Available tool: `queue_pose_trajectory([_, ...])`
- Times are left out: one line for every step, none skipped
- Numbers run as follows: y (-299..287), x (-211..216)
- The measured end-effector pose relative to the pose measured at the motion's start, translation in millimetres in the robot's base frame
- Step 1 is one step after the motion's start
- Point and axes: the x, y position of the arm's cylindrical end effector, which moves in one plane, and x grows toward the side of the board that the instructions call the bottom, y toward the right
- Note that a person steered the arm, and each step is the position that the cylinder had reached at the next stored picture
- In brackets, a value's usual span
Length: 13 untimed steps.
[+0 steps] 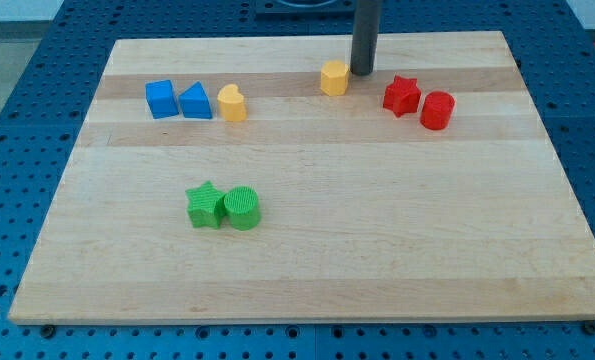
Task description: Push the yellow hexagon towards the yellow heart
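Observation:
The yellow hexagon [334,77] sits near the view's top, right of centre on the wooden board [307,250]. The yellow heart [233,103] lies to its left and slightly lower. My tip [362,72] rests on the board just right of the hexagon, touching or nearly touching its upper right side. The dark rod rises straight up out of the view's top.
A blue cube [160,99] and a blue triangle [195,101] stand just left of the heart. A red star [401,95] and a red cylinder [436,110] lie right of my tip. A green star [206,204] and a green cylinder [243,208] sit lower left.

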Motion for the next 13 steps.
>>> queue_pose_trajectory([-21.9, 32.6])
queue_pose_trajectory([-42.5, 59.3])
queue_pose_trajectory([-58.5, 79.1])
queue_pose_trajectory([-33.3, 78.5])
queue_pose_trajectory([13.1, 60.6])
queue_pose_trajectory([14.7, 16.4])
queue_pose_trajectory([-3.8, 17.4])
queue_pose_trajectory([-17.6, 40.8])
queue_pose_trajectory([-25.1, 57.4])
queue_pose_trajectory([-29.5, 67.1])
queue_pose_trajectory([-17.0, 30.5])
queue_pose_trajectory([-28.7, 10.0])
queue_pose_trajectory([-49.9, 23.3])
